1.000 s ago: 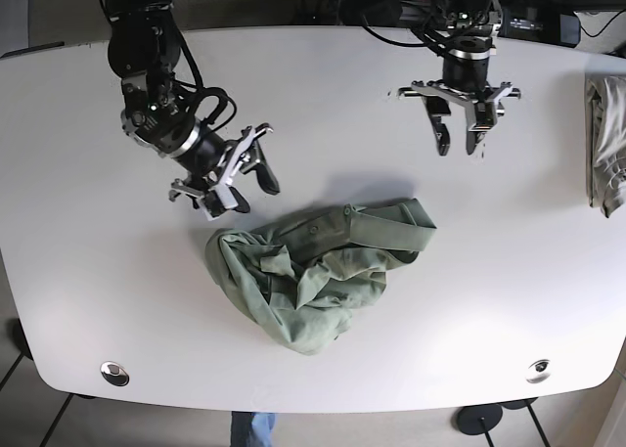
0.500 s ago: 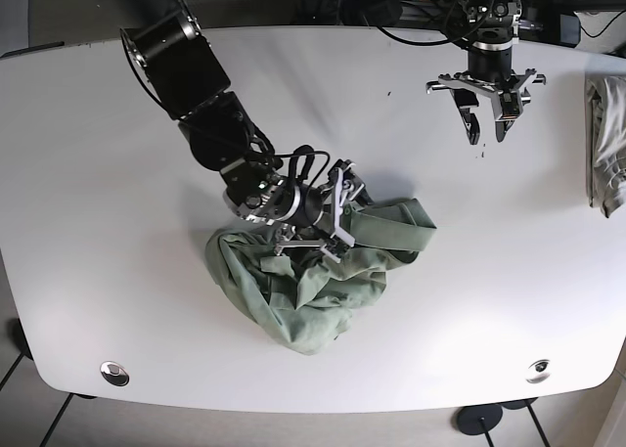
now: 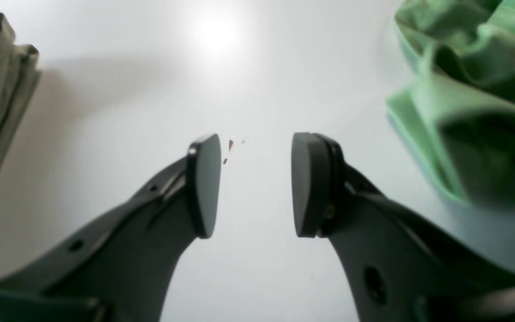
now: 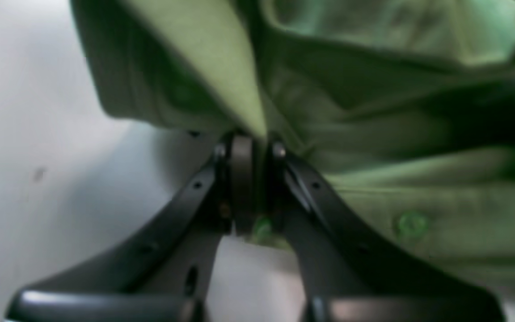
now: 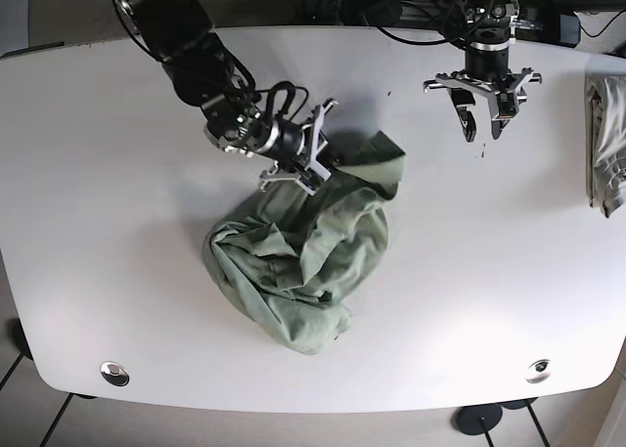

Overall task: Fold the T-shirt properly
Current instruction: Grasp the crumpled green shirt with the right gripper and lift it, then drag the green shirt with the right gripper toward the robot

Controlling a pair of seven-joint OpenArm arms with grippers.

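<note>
A white rectangular table (image 5: 117,271) carries a crumpled green button-up shirt (image 5: 303,261) at centre, stretching diagonally from near-left to far-right. The right gripper (image 4: 253,143) pinches what appears to be its hem; the left gripper (image 5: 486,124) hangs spread, clear of folded khaki cloth (image 5: 606,144).

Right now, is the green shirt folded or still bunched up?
Bunched up. The shirt lies in a crumpled heap on the table, one edge pinched by the right end effector.
</note>
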